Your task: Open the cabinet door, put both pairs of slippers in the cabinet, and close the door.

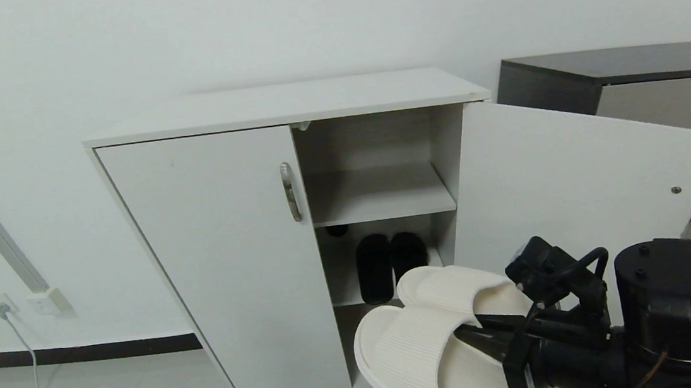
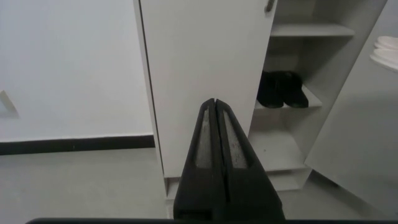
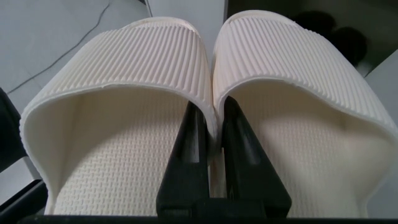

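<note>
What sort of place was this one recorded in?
Probably a home-style entryway or mock-up room: a white two-door wooden cabinet shelving black slippers, a plain white wall, and a grey cabinet beside it.

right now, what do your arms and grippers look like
Both are black. The left gripper has two long flat fingers tapering to a narrow tip, with paler grey panels along them. The right gripper has the same wedge shape. The right arm is matte black, with a round bolted joint cap, a boxy camera mount and a thin cable.
</note>
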{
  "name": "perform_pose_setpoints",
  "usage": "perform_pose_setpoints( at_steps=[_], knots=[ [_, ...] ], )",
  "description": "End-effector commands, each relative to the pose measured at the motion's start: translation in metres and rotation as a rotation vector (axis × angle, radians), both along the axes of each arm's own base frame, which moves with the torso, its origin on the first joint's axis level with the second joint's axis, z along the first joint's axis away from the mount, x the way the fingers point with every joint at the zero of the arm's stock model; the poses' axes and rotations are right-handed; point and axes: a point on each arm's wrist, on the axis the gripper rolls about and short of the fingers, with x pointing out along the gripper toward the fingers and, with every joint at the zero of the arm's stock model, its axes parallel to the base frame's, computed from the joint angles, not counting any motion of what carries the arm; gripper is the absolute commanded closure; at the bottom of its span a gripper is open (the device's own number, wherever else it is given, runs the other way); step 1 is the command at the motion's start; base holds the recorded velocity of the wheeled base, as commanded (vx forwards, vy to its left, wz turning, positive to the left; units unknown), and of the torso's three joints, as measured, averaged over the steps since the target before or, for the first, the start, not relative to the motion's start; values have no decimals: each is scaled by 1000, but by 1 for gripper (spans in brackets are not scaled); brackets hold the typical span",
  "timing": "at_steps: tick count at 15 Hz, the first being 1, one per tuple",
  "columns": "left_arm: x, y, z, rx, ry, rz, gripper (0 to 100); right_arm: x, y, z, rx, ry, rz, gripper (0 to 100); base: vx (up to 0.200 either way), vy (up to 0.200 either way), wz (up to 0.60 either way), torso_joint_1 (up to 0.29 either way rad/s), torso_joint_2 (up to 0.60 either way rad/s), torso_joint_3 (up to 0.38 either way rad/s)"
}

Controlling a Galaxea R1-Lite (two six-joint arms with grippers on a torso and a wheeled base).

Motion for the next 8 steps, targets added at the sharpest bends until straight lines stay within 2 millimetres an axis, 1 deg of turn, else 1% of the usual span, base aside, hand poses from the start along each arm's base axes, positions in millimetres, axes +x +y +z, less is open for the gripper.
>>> perform_pose_setpoints(
  at_steps=[1, 2, 8],
  knots=[
    [0, 0, 0, -1, 0, 0, 100, 0, 0, -1, -2, 2, 1, 100, 0, 0, 0, -41, 447, 408],
    [0, 0, 0, -1, 0, 0, 100, 0, 0, -1, -2, 1, 0, 100, 0, 0, 0, -7, 271, 242],
    [0, 0, 0, 1, 0, 0, 100, 0, 0, 0, 11, -11, 0, 100, 0, 0, 0, 0, 0, 0]
  ],
)
